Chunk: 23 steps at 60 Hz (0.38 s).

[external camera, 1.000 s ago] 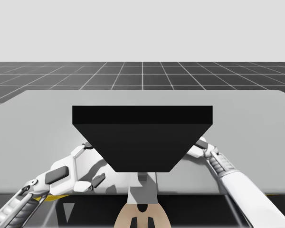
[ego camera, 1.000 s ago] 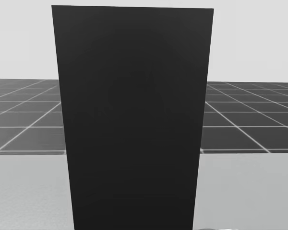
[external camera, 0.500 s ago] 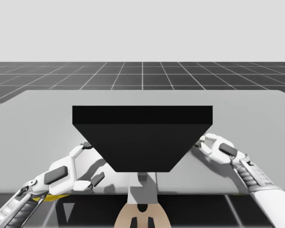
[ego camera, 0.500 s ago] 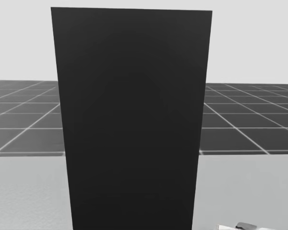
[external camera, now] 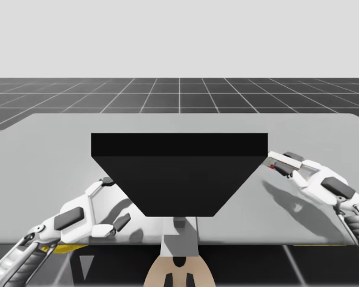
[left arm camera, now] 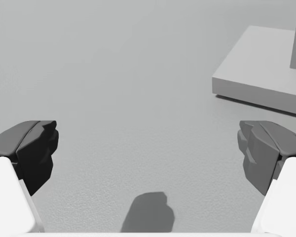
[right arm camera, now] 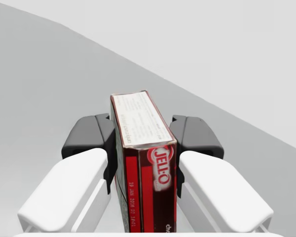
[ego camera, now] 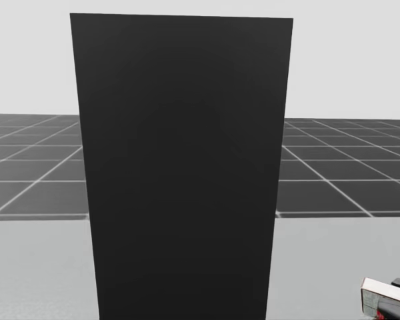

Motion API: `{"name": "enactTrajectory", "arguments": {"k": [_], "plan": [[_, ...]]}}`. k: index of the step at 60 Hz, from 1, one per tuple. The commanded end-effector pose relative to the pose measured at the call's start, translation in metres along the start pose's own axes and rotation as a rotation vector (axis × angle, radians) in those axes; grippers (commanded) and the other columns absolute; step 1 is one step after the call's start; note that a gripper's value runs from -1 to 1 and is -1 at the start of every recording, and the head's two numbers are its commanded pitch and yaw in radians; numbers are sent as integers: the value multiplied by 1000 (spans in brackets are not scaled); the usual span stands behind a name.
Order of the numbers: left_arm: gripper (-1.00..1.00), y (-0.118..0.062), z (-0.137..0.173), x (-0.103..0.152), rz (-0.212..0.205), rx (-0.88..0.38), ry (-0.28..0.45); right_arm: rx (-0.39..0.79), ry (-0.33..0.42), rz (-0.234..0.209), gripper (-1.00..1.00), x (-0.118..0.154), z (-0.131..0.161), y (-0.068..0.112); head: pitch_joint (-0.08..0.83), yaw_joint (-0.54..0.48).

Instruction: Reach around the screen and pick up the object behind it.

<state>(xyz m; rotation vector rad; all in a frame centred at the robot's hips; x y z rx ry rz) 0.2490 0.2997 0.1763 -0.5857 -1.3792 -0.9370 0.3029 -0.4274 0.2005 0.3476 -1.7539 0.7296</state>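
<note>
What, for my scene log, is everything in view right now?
Screen: one, black, upright at the middle of the table.
Table: one, grey, under everything.
Box: one, red with a white face, gripped beside the screen's right edge.
Slab: one, pale grey, on the table ahead of and beside the left gripper.
Floor: one, dark grid, beyond the table.
Left gripper: one, white with dark fingers, open over bare table.
Right gripper: one, same colours, shut on the box.
</note>
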Motion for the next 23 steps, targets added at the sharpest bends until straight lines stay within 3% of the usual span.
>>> {"name": "enactTrajectory", "arguments": {"k": [1, 14, 23], "plan": [[-1000, 1, 1, 0, 1, 8, -1, -72, -81, 73, 1000, 31, -2, -16, 113, -47], [-1000, 3, 2, 0, 1, 15, -3, -155, -209, 198, 1000, 96, -2, -28, 114, -46], [-1000, 3, 2, 1, 1, 20, -7, -224, -318, 261, 1000, 137, -5, -31, 113, -47]]}}
